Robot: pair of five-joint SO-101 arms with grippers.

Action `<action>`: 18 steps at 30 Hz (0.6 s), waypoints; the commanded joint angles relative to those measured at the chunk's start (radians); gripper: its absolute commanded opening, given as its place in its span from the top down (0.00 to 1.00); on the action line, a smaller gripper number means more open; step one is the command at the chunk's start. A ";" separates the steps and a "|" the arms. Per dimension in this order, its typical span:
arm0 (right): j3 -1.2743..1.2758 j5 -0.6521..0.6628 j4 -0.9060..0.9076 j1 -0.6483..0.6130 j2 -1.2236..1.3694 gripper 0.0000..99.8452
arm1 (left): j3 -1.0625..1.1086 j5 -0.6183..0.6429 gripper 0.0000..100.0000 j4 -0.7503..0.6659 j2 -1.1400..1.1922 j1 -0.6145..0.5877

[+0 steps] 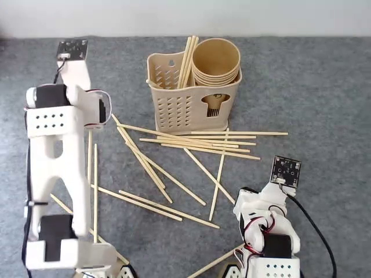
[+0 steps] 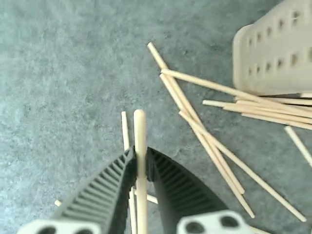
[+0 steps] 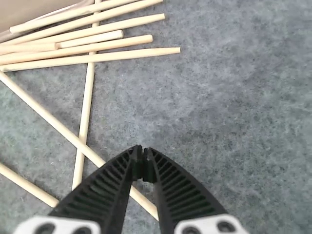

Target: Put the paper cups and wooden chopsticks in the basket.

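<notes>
L gripper round chopstick, seemingly.

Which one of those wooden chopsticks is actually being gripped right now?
The light wooden chopstick clamped in the left end effector, its tip poking out ahead. The others lie loose on the grey carpet or stand in the beige basket.

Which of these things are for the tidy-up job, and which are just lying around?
For the job: basket, cups in it, loose chopsticks, the chopstick held by the left gripper.
Just there: grey mat, the right gripper, shut on nothing.
</notes>
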 commanded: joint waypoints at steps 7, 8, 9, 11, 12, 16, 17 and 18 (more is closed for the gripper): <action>0.014 -0.011 0.021 0.013 -0.002 0.99 | -0.048 0.009 0.99 -0.017 -0.259 0.132; 0.014 -0.011 0.021 0.013 -0.002 0.99 | -0.048 0.009 0.99 -0.026 -0.273 0.144; 0.014 -0.009 0.021 0.013 -0.002 0.99 | -0.048 0.009 0.99 -0.040 -0.285 0.158; 0.014 -0.009 0.021 0.013 -0.002 0.99 | -0.051 0.009 0.99 -0.078 -0.308 0.180; 0.014 -0.009 0.021 0.013 -0.002 0.99 | -0.051 0.009 0.99 -0.101 -0.321 0.189; 0.014 -0.009 0.021 0.013 -0.002 0.99 | -0.051 0.009 0.99 -0.204 -0.379 0.230; 0.014 -0.009 0.021 0.013 -0.002 0.99 | -0.053 0.009 0.99 -0.230 -0.394 0.238; 0.014 -0.009 0.021 0.013 -0.002 0.99 | -0.053 0.011 0.99 -0.261 -0.411 0.245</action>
